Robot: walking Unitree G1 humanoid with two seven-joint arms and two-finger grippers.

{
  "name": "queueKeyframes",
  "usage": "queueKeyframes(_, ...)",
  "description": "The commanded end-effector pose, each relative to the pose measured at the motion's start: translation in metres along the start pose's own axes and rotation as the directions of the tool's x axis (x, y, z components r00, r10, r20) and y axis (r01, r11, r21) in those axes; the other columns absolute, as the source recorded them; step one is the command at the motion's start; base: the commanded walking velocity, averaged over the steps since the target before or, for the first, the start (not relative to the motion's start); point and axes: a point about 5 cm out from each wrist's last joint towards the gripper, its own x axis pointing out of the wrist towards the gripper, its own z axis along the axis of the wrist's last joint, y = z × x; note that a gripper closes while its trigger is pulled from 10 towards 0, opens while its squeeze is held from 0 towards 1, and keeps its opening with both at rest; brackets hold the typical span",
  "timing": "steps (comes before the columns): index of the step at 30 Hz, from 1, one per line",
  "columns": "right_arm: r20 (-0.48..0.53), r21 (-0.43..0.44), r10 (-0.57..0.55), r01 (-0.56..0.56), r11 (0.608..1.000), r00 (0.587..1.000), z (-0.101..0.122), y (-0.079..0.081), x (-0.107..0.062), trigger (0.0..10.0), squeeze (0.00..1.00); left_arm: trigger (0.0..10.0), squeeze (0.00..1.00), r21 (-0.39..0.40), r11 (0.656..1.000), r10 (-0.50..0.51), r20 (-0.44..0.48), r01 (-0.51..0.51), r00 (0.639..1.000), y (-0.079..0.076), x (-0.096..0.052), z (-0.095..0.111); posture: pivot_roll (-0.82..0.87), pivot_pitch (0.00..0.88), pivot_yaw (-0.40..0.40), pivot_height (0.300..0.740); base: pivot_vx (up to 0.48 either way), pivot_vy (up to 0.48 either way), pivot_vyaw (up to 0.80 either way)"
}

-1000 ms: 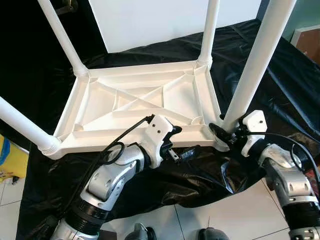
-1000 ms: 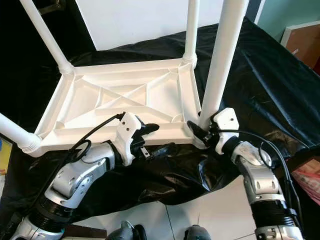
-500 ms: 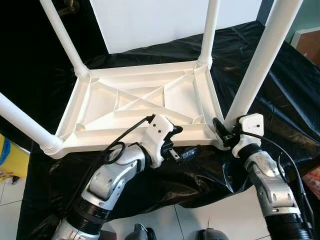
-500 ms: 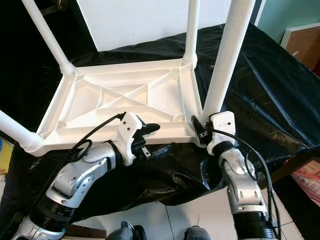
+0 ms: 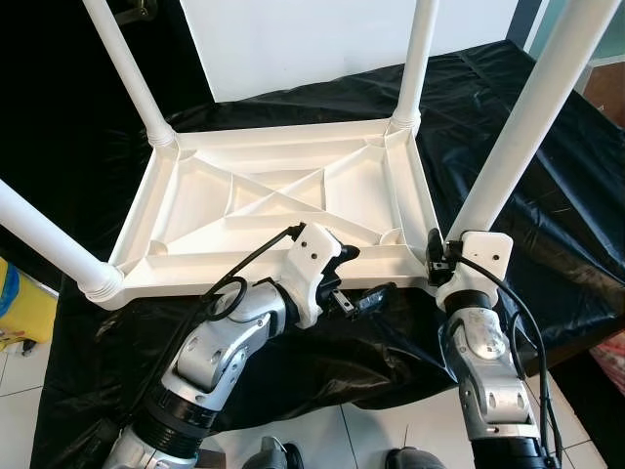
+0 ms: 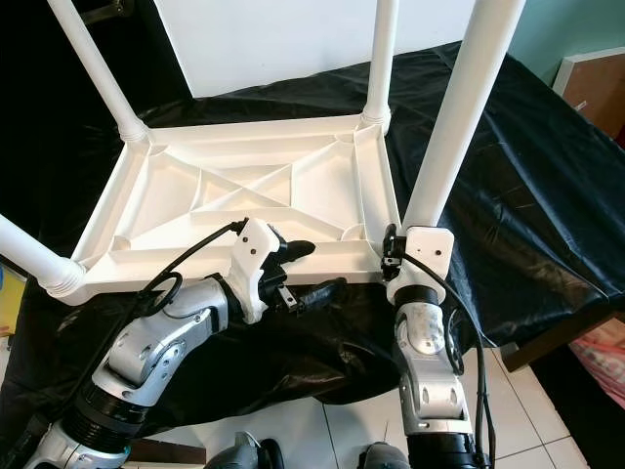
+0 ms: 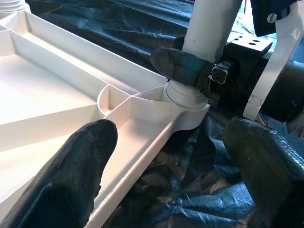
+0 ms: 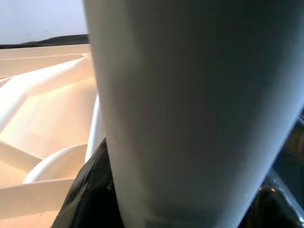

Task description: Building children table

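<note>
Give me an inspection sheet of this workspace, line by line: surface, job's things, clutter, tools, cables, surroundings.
Surface: black plastic sheet draped over the work surface, crinkled, hanging over the near edge.
Job's things: white plastic children's tabletop lying upside down, ribbed underside up; four white tube legs, one standing in each corner socket, including the near right leg.
Clutter: nothing seen.
Tools: left tool open, one finger over the tabletop's near rim and one outside it; right tool shut on the near right leg at its base.
Cables: black cable looping along the left arm; another down the right forearm.
Surroundings: white panel behind the table, white tiled floor below, yellow object at far left.
</note>
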Motion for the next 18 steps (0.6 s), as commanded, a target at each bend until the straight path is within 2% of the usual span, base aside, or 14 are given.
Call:
queueKeyframes(1,-0.15,-0.011,-0.077,0.076,0.997,0.986,-0.027,-0.009,-0.007,10.0,0.0,10.0,0.0,-0.012,1.0,-0.015,-0.013,0.015,1.0,0.002,-0.002,-0.005,-0.12,0.116,0.076,0.74,0.0,0.0,0.0)
queueKeyframes(7,-0.136,-0.007,-0.074,0.074,0.997,0.988,-0.022,-0.006,-0.009,10.0,0.0,10.0,0.0,-0.009,1.0,0.002,-0.013,-0.003,1.0,0.008,-0.004,-0.003,-0.12,0.117,0.08,0.74,0.0,0.0,0.0)
queueKeyframes(15,-0.111,-0.014,-0.084,0.083,0.996,0.99,-0.018,-0.007,-0.01,10.0,0.0,10.0,0.0,-0.005,1.0,-0.001,-0.013,0.001,1.0,0.007,-0.004,-0.004,-0.13,0.116,0.086,0.74,0.0,0.0,0.0)
queueKeyframes(16,-0.091,-0.013,-0.074,0.073,0.997,0.993,-0.016,-0.01,-0.009,10.0,1.0,10.0,0.0,-0.004,1.0,-0.003,-0.013,0.003,1.0,0.006,-0.003,-0.004,-0.13,0.118,0.087,0.74,0.0,0.0,0.0)
queueKeyframes(18,-0.091,-0.013,-0.074,0.073,0.997,0.993,-0.016,-0.01,-0.009,10.0,1.0,10.0,0.0,-0.004,1.0,-0.003,-0.013,0.003,1.0,0.006,-0.003,-0.004,-0.13,0.118,0.087,0.74,0.0,0.0,0.0)
